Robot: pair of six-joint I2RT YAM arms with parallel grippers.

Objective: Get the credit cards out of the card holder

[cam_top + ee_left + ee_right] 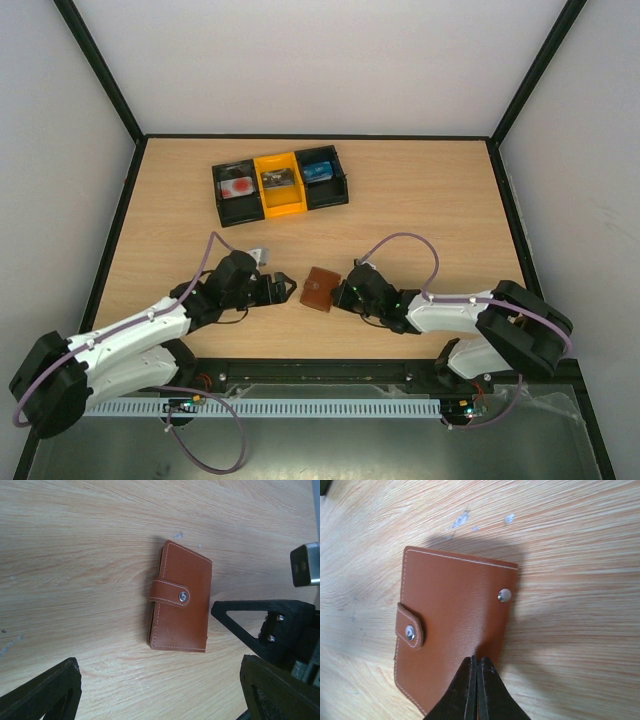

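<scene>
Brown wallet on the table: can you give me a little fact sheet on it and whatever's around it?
Wallet: reddish-brown leather, closed, lying flat on the wooden table
Cards: none showing
Left pincer: open, near the wallet, not touching it
Right pincer: shut, tips over the wallet's cover; contact unclear
Tray: black and yellow, three bins, far side of the table, small items inside

wooden table, black-and-yellow three-bin tray
</scene>
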